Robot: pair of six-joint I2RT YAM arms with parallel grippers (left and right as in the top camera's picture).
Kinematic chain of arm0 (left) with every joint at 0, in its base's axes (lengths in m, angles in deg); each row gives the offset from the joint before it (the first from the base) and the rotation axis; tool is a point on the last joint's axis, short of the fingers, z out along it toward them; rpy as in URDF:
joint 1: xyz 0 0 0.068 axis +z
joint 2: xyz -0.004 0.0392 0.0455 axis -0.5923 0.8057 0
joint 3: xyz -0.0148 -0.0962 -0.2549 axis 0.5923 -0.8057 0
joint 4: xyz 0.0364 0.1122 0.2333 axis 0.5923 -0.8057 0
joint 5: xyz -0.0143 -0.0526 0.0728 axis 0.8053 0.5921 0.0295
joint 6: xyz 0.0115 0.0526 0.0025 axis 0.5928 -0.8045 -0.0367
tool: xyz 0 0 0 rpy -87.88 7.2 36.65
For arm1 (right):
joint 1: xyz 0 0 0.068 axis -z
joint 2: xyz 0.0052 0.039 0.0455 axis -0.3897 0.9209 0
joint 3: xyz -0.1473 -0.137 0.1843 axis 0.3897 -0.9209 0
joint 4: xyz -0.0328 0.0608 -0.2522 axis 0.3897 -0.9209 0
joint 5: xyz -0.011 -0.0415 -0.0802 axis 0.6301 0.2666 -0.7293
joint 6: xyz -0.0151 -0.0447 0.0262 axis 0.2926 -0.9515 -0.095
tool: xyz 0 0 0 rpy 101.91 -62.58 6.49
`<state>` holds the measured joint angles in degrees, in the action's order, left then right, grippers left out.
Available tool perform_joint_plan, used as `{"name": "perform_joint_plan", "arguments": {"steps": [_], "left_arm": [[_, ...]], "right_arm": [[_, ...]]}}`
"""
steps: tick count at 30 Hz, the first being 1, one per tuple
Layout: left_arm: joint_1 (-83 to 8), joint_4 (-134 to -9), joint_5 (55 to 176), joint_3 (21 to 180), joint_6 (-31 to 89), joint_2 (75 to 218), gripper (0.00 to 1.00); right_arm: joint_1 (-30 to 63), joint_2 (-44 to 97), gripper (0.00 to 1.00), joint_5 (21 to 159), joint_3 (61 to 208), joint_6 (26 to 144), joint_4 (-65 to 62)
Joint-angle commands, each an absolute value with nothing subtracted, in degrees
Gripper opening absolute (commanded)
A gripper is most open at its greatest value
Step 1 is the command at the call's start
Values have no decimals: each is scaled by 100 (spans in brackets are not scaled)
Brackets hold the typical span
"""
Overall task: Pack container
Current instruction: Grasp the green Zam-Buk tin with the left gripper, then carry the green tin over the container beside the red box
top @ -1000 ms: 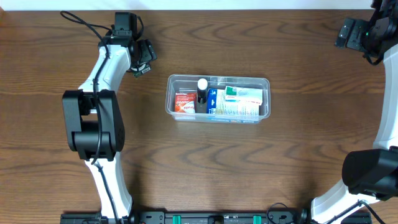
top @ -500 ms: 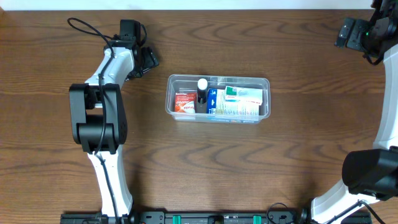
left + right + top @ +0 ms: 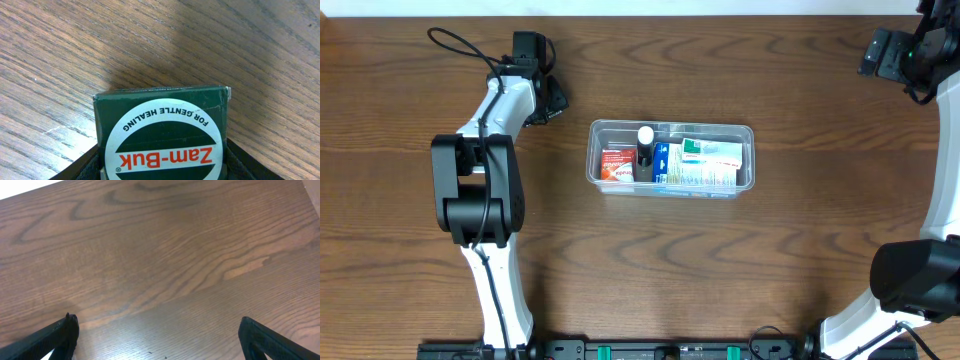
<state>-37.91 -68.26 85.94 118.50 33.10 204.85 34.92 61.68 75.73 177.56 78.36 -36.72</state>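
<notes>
The clear container (image 3: 748, 135) lies mid-table, holding a red box (image 3: 617, 165), a white-capped bottle (image 3: 645, 138) and blue-green boxes (image 3: 705, 162). My left gripper (image 3: 552, 100) is at the far left of the table, to the upper left of the container. In the left wrist view the left gripper (image 3: 162, 167) is shut on a dark green Zam-Buk box (image 3: 162, 107), which fills the gap between the jaws just over the wood. My right gripper (image 3: 880, 55) is at the far right corner. In its own view the right gripper (image 3: 159, 326) stands open over bare wood.
The wooden table (image 3: 650, 270) runs under everything. The left arm's base column (image 3: 475, 200) stands left of the container, the right arm's base (image 3: 910, 280) at the right edge. A black cable (image 3: 455, 40) loops behind the left wrist.
My left gripper has shut onto the green Zam-Buk box after moving slightly down. The right arm and the container have not moved.
</notes>
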Motion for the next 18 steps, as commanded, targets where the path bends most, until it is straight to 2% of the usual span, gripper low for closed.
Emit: {"name": "perform_joint_plan", "arguments": {"steps": [1, 10, 18], "left_arm": [[-3762, -6983, 8487, 11889, 3317, 20454, 58], [-3769, -8448, 8498, 12171, 2587, 19433, 59], [-3963, -9871, 9245, 12226, 2091, 18109, 59]], "right_arm": [[3530, 6179, 99, 7536, 17785, 7899, -3679], [3527, 6179, 99, 7538, 17785, 7899, -3679], [3530, 6179, 99, 7536, 17785, 7899, -3679]]}}
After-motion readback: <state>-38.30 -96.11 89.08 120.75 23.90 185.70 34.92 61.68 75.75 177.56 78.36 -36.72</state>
